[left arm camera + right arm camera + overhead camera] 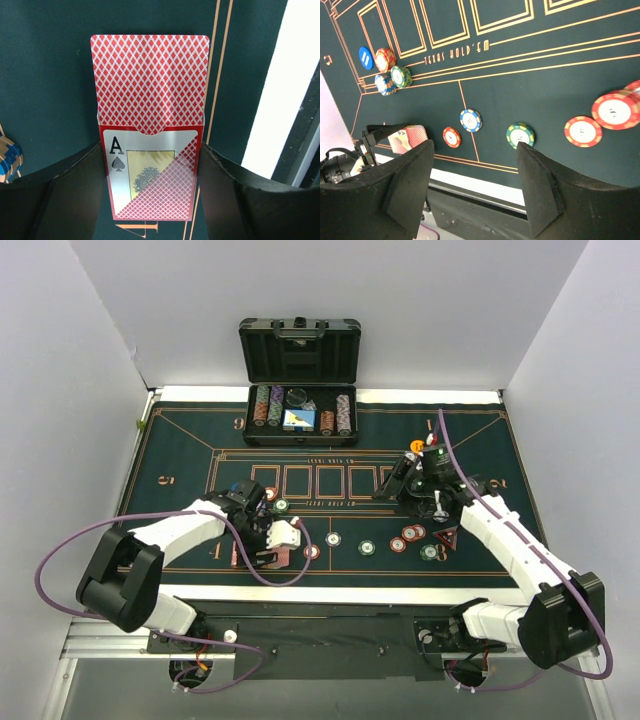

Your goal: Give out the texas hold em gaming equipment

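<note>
Your left gripper [151, 160] was pinched on the pack of playing cards [149, 95], with one finger pressed against each long side of its lower half. There was one pack only. Its red-backed flap stood open towards the top of the left wrist frame, with an ace of spades showing below it. The pack hung over the green mat [45, 90] (whether it touched the felt, I could not tell). In the top view it sat at the lower left of the mat.

Your right gripper [475, 150] was spread, with nothing between its fingers.

In the right wrist view I counted the poker chips [520, 135]. Three were clustered at the upper left: one red, one blue-and-white, one green. Just beside that cluster was one blue disc [365, 57]. Five more chips ran in a loose row across the middle of the frame: red, blue, green, red, red. A sliver of a sixth was cut off at the right edge.

In the top view, one orange disc [417, 446] lay at the upper right of the mat. One dark red triangular marker [445, 538] lay at the lower right. One black case [300, 355] stood open at the top centre.
</note>
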`<act>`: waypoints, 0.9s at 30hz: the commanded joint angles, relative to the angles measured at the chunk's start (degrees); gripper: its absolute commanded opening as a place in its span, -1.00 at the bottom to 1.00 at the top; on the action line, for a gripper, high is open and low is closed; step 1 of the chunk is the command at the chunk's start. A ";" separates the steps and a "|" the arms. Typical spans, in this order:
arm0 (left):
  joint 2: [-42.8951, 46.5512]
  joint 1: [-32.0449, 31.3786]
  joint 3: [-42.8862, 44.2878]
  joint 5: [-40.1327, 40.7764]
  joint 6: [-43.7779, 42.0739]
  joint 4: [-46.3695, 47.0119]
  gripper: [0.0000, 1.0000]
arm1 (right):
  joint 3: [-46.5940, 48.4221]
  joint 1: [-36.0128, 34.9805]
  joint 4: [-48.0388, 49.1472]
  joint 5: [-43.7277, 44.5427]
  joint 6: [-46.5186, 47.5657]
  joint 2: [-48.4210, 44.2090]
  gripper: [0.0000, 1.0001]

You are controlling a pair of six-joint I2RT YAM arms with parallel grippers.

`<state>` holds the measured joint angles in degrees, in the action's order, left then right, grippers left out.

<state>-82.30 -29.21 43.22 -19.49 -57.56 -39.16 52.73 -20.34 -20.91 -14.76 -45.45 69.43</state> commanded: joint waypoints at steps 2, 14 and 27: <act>1.97 -0.32 7.56 -3.71 0.52 -6.61 -0.07 | -4.03 -1.72 10.43 -9.74 -3.23 0.71 0.24; 2.68 -0.23 27.51 -7.85 3.15 -20.33 -0.43 | -6.85 -11.65 37.33 -20.30 -14.48 4.75 0.48; -2.33 -0.49 43.87 -8.82 6.58 -27.90 -0.63 | -5.89 -17.80 54.48 -22.50 -20.55 10.55 0.58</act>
<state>-84.12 -29.30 83.37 -25.82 -52.07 -63.70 45.54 -36.23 25.65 -35.48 -64.18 78.63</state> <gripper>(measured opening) 0.751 0.789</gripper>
